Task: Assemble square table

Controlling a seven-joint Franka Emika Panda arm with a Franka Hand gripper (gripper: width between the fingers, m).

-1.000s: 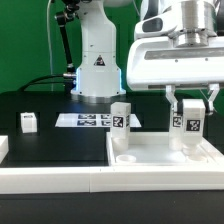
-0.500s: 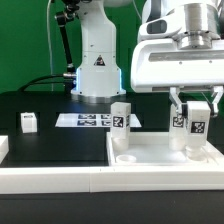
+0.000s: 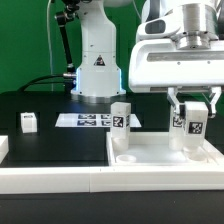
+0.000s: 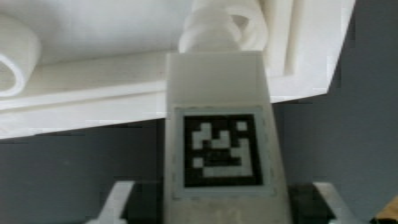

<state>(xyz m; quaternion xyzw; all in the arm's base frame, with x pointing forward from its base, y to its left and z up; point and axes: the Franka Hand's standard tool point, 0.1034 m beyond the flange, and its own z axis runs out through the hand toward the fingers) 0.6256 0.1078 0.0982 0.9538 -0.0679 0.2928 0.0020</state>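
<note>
Arm: the white robot arm (image 3: 97,60) stands at the back of the black table (image 3: 50,145). Its wrist hangs over the exterior view's right.
Slab: the white plastic square slab with a raised rim (image 3: 150,160) lies flat on the table at the exterior view's right. The long white border bar (image 3: 50,182) runs along its near side.
Marker board: the thin flat white marker board (image 3: 85,120) lies near the arm's base. Leave it out of your moves.
Gripper: the two-finger gripper (image 3: 192,112) is partly closed. Its fingers (image 4: 121,200) press on either side of one leg and hold nothing else.
Held leg: the short white blocky leg with a black-and-white tag (image 3: 192,130) is upright at the slab's near corner on the exterior view's right. Its lower end meets the slab, but you cannot tell whether it is seated.
Step in hand: you appear to be fixing this leg into its corner. Keep it plumb and drive it straight down. Turn it without tilting. Watch that the slab does not slide or twist with it. Let go only once the leg stands firm.
Count, slabs: one.
Count, legs: four for certain. They are the held one, a second tagged leg (image 3: 121,117) upright at the slab's far left corner, a third upright at its far right corner, and a fourth tagged leg (image 3: 28,122) loose on the table, well apart.
Count, unclear: one white piece (image 3: 3,147) is cut off at the exterior view's left edge, and you cannot tell what it is.
</note>
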